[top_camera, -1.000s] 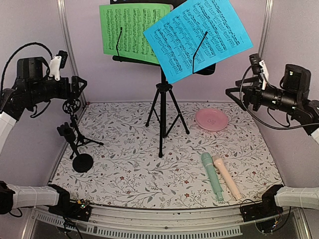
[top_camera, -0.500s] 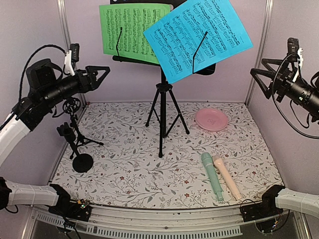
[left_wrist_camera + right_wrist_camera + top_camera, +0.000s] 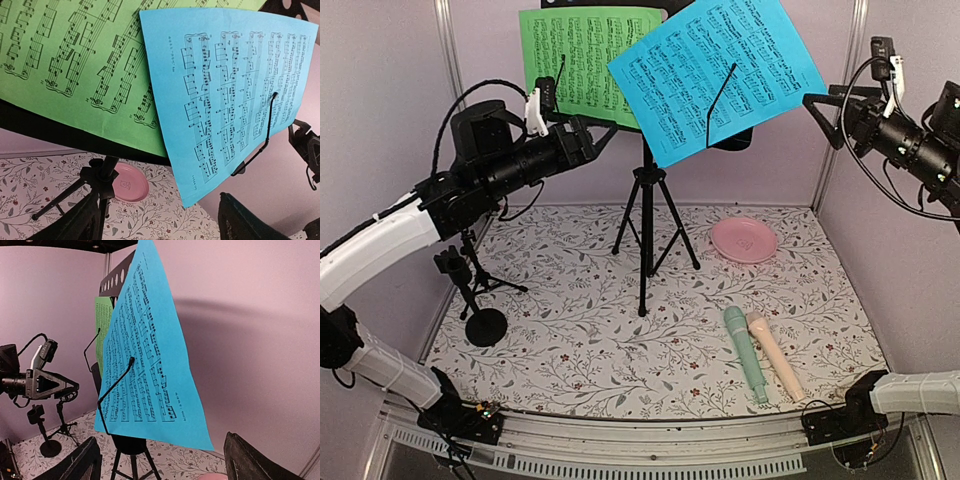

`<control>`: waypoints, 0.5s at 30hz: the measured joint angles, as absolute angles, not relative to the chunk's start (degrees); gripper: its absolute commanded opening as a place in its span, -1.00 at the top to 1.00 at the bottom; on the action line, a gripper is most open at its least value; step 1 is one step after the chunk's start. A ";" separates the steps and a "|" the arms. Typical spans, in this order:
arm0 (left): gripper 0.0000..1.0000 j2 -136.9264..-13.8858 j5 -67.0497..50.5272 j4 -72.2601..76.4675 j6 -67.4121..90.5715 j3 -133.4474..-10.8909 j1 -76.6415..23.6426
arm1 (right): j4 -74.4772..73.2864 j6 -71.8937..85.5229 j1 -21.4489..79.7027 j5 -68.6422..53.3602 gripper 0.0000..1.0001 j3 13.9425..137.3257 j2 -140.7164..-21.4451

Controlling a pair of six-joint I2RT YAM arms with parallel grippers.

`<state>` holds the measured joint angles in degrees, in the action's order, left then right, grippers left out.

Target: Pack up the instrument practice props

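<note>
since a second before, found both arms moved from already raised positions at the sides: left gripper (image 3: pixel 600 138) brought in just under the green sheet-music page (image 3: pixel 575 60), right gripper (image 3: pixel 820 106) raised beside the right edge of the blue sheet-music page (image 3: pixel 720 70).

from above, saw both pages resting on the black perforated music desk (image 3: pixel 732 138) atop its black tripod (image 3: pixel 647 220), with blue tilted and overlapping green. noted the mint-green toy microphone (image 3: pixel 745 355) and pale-pink toy microphone (image 3: pixel 777 357) lying side by side on the floral-print mat (image 3: pixel 580 340) at front right. found the round pink dish (image 3: pixel 745 240) behind them and the small black mic supports (image 3: pixel 478 300) standing at the left edge.

through the left wrist camera, saw that gripper's fingers spread wide with nothing between them, aimed at the lower edges of both pages. noted a thin black wire arm (image 3: pixel 267 125) lying across the blue sheet, and the dish far below beside the tripod.

through the right wrist camera, saw the fingers likewise wide and empty, facing the blue page nearly edge-on. made out the green one behind it and the left gripper beyond, at left.
</note>
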<state>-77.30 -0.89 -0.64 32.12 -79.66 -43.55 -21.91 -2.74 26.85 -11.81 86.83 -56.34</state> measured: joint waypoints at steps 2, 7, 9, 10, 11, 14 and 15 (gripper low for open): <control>-0.63 -77.71 1.34 0.14 33.19 -79.68 -44.27 | -21.87 -2.48 26.26 -11.03 -0.67 88.12 -58.98; -0.62 -77.93 5.02 3.09 36.25 -79.09 -44.86 | -21.89 -1.10 21.45 -11.84 -0.35 90.50 -63.37; -0.62 -77.93 5.52 3.75 36.95 -78.63 -45.06 | -21.80 -0.19 19.81 -12.88 -0.20 90.61 -63.92; -0.62 -77.93 5.69 3.97 37.17 -78.37 -45.21 | -21.80 0.25 19.29 -13.67 -0.15 90.61 -64.01; -0.62 -77.93 5.78 4.10 37.41 -78.08 -45.30 | -21.71 0.47 19.09 -14.24 -0.12 90.61 -64.05; -0.62 -77.91 5.91 4.29 37.82 -76.99 -45.56 | -20.49 1.06 18.98 -17.74 -0.07 90.59 -63.96; -0.62 -77.91 5.91 4.29 37.98 -76.71 -45.58 | -19.92 1.15 18.98 -19.18 -0.05 90.59 -63.92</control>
<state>-77.91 5.91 4.29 37.98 -76.71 -45.58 -19.92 1.15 18.98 -19.18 90.59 -63.92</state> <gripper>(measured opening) 0.811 0.547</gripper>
